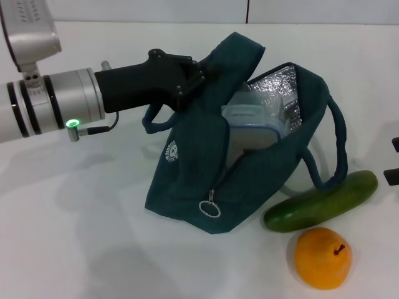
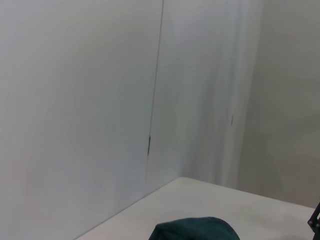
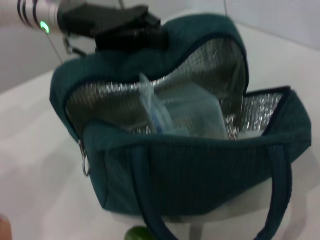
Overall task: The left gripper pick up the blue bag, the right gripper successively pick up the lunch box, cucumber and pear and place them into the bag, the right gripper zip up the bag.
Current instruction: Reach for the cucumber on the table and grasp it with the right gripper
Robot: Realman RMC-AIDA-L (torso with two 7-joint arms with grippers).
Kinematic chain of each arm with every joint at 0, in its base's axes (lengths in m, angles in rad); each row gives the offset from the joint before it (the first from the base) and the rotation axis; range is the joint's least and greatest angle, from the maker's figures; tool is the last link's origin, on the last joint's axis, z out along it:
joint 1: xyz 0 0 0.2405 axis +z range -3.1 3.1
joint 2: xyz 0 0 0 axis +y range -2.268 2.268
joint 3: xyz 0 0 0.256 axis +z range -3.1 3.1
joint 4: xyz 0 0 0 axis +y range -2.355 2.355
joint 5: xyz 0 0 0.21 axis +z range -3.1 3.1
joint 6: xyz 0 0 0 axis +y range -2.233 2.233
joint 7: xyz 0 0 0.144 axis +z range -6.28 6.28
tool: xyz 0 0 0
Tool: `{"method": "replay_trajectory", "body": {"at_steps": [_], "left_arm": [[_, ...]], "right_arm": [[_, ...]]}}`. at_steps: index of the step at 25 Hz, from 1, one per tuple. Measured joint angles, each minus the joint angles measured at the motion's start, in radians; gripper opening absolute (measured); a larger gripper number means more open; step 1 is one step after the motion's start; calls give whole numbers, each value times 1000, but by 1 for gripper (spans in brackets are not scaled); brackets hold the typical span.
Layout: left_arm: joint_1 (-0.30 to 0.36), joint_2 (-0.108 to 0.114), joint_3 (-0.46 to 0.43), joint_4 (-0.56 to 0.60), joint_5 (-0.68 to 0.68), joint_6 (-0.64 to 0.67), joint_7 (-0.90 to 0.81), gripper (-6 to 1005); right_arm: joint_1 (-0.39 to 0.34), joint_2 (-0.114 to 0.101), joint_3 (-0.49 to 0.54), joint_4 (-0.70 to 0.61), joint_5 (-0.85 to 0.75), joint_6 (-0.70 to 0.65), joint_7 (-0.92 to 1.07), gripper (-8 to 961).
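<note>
Gripping the dark teal blue bag at its top edge: left gripper, fingers clamped. Unzipped, silver-lined, lunch box inside; cucumber and pear right on counter.

A plain white table fills the foreground. Behind it stands a pale wall with a thin vertical seam.
</note>
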Motion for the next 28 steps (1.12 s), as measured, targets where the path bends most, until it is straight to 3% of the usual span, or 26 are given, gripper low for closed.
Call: {"method": "replay_trajectory", "body": {"at_steps": [10,17,24,28], "left_arm": [[-6,0,0,-9,-4,-1,4,48],[-2,0,-1,-9,-4,-1,8,49],[0,1,-3,-9,-1,-1,8,50],[-1,2,0,-10,3,-1,8,51]], "right_arm": [[37,-8,-86,-20,-75,31,-4,793],[31,-6,32,-47,10,28,-53,793],[32,-7,17,-58,5,6,-97,794],[21,-11,-42,-80,0,-8,-146,794]]}}
